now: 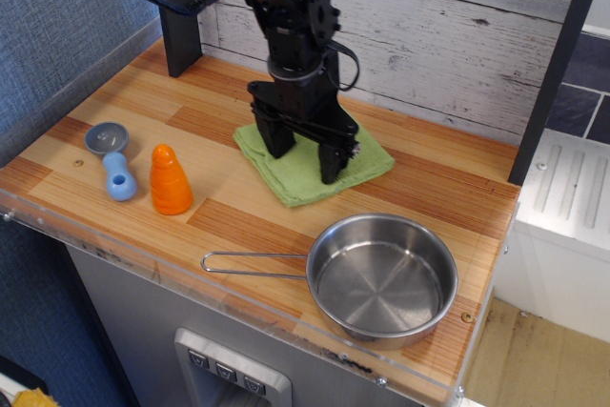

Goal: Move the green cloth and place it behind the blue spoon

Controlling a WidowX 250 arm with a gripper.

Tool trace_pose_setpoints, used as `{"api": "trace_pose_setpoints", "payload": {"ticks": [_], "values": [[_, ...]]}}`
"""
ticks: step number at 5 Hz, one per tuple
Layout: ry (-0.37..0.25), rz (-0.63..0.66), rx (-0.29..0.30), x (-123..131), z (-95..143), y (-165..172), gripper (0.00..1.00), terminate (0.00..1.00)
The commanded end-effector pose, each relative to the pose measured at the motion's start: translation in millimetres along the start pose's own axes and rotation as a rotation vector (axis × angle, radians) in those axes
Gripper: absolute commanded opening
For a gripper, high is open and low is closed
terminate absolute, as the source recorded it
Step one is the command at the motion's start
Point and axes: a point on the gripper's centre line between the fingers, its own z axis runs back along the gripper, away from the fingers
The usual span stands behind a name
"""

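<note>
The green cloth (pixel 289 184) lies flat on the wooden counter, left of centre and towards the back. My gripper (pixel 305 161) points straight down onto it. The two black fingers (pixel 332 165) are wide apart, with their tips pressed into the terry, and the cloth travels with them. The blue spoon (pixel 115 165) lies near the left front edge, its grey-blue bowl towards the back and its chunky handle towards the front. The cloth is well to the right of the spoon.
An orange cone-shaped toy (pixel 171 181) stands just right of the spoon, between it and the cloth. A steel pan (pixel 383 279) sits at the front right, with its wire handle pointing left. A dark post (pixel 176 16) rises at the back left, and a plank wall runs along the rear.
</note>
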Motion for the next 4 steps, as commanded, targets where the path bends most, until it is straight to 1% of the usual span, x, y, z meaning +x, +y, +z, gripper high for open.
{"api": "trace_pose_setpoints", "payload": {"ticks": [1,2,3,4], "values": [[0.009,0.052,0.021,-5,-6,60,1.0,0.0],[0.019,0.09,0.022,-14,-9,85,1.0,0.0],[0.015,0.123,0.029,-20,-6,107,1.0,0.0],[0.034,0.118,0.025,-25,-4,121,1.0,0.0]]}}
